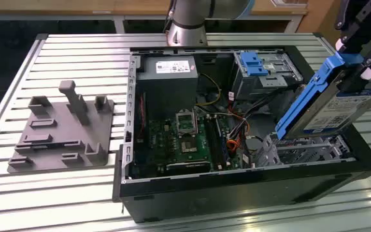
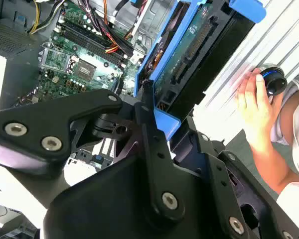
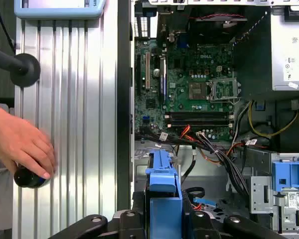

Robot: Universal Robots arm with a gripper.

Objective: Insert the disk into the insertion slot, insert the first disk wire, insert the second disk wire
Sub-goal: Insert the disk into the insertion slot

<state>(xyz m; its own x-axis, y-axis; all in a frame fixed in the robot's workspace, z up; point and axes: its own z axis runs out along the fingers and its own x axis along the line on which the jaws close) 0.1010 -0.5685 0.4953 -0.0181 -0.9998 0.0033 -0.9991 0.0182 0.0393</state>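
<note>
Hard drive (image 1: 330, 106) in blue carrier, tilted just above the perforated drive cage (image 1: 305, 149), gripper (image 1: 361, 72) with fingers clenched on its upper end, in the first wrist view a person's hand (image 3: 21, 144) on a black knob (image 3: 26, 178)

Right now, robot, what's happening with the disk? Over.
Tool shut on the disk. Disk tilted above the insertion slot, not in yet. Loose wires beside the slot; a person's hand rests outside the case.
</note>
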